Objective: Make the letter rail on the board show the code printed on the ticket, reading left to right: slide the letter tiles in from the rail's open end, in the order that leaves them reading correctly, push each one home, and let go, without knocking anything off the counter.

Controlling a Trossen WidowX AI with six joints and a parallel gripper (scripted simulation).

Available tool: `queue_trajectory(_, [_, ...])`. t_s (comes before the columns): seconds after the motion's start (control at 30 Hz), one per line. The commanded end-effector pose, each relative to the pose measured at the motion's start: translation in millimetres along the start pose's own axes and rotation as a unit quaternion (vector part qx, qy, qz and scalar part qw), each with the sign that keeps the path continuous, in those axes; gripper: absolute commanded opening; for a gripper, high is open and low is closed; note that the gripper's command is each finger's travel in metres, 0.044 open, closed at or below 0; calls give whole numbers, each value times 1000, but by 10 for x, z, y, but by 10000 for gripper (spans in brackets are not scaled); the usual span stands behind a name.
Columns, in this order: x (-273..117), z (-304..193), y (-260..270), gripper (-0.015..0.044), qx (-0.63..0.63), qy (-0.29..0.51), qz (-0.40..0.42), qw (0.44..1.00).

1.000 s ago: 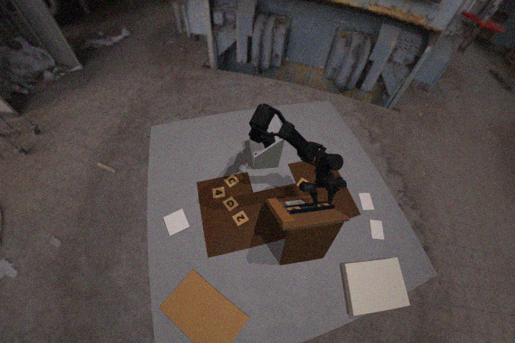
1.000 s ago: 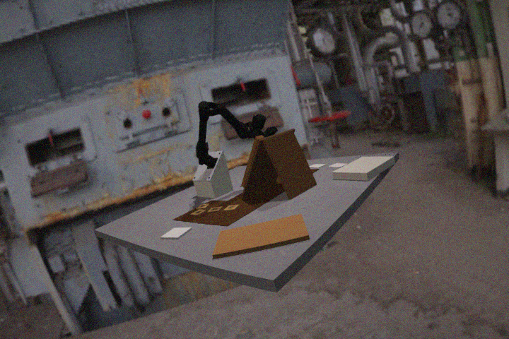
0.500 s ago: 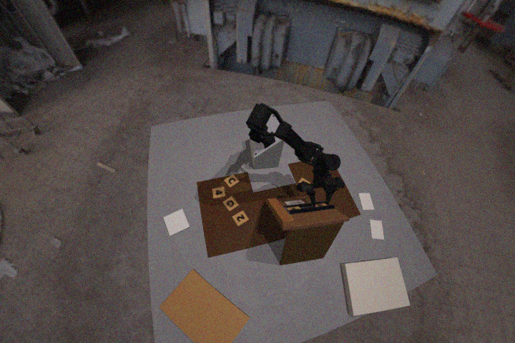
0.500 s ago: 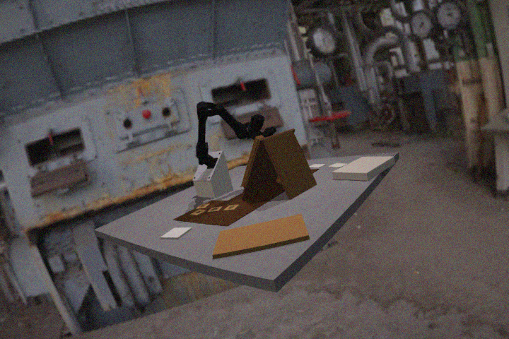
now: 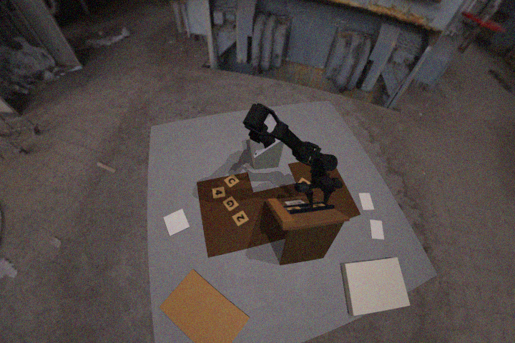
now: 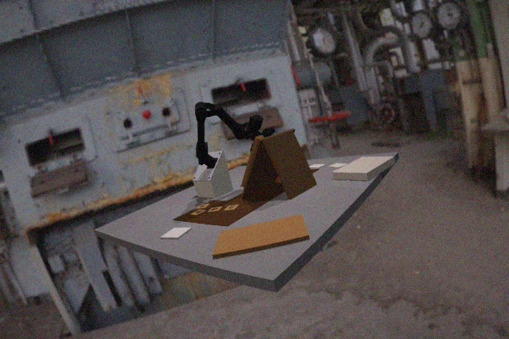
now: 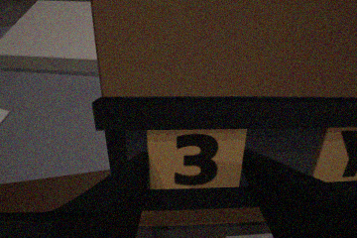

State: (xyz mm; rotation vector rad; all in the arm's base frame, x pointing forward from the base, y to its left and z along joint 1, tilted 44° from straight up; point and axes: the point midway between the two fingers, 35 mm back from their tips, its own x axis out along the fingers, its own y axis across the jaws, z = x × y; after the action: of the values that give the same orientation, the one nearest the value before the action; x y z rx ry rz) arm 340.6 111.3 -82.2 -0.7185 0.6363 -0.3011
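My gripper is shut on the tile marked 3, which sits upright to read in the dark rail, near the rail's left end in the wrist view. A Y tile is in the rail farther right, with a gap between them. The rail is on the brown board. The ticket lies beside the rail; its print is unreadable. Loose tiles C, 4, G and one like Z or N lie left. Another tile is partly behind the gripper.
A brown mat lies under the loose tiles. An orange slab, a cream block and white cards lie around on the grey counter.
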Motion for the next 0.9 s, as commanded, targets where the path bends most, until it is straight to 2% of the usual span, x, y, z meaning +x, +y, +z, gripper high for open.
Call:
queue_trajectory(0.0, [-11,45,-45,0,2,-4,2,1000])
queue_trajectory(0.87, [-8,44,-222,0,2,-4,1,1000])
